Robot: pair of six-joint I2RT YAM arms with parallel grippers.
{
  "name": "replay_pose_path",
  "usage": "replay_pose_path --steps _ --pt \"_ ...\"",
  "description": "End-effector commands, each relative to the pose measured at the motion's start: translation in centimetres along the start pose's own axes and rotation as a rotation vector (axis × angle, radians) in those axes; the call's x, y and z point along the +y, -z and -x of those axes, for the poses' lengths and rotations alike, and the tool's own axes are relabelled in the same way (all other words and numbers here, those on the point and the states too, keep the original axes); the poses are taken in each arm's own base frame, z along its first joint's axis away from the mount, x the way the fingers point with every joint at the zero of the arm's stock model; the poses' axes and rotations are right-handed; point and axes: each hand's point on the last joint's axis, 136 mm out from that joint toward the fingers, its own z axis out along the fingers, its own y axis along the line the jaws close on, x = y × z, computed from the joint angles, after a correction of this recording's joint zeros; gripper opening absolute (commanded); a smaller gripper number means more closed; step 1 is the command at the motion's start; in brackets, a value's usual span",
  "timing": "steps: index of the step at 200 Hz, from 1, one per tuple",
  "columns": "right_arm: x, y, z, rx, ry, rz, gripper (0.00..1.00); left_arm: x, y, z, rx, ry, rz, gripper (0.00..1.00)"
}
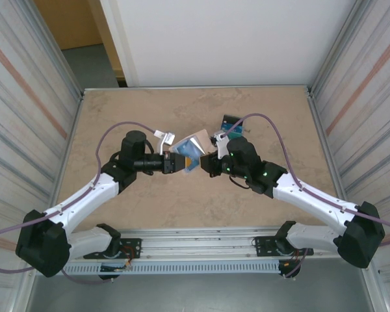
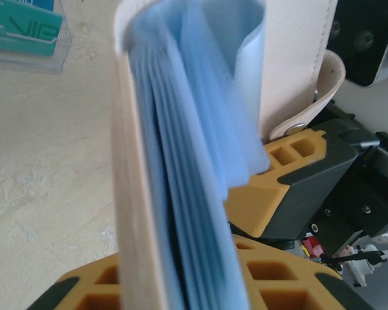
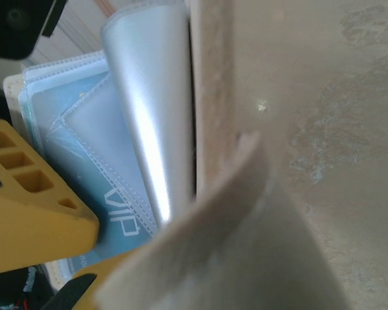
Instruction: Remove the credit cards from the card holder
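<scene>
From above, the left pincer (image 1: 175,162) and the right pincer (image 1: 207,162) meet nose to nose over the middle of the table (image 1: 149,214), each pinching one side of the opened card holder (image 1: 190,153) — bare top runs to the near and left edges, and a clear box (image 1: 232,123) sits toward the far right corner. The left wrist view has the beige cover edge-on between yellow fingers, blue sleeves fanned, snap tab (image 2: 313,103) beside the other pincer. The right wrist view shows a teal credit card (image 3: 113,223) lettered VIP, tucked in its sleeve — cover flap clamped.
</scene>
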Motion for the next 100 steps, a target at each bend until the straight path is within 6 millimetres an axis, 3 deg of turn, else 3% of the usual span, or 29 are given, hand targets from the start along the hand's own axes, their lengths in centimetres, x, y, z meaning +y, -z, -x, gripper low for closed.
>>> replay_pose_path --steps 1,41,67,100 --pt "-0.4 0.8 1.9 -0.079 -0.032 -0.025 0.19 -1.4 0.2 0.4 0.018 -0.052 -0.036 0.21" --pt "-2.0 1.6 2.2 -0.096 -0.048 -0.086 0.3 -1.7 0.4 0.5 0.028 -0.078 -0.026 0.12" --pt "-2.9 2.8 2.7 -0.116 -0.051 -0.124 0.55 -1.3 0.7 0.8 0.017 -0.071 -0.005 0.11" --pt "-3.5 4.4 3.0 -0.134 -0.035 -0.157 0.74 -0.6 0.9 0.7 0.024 -0.063 0.026 0.1"
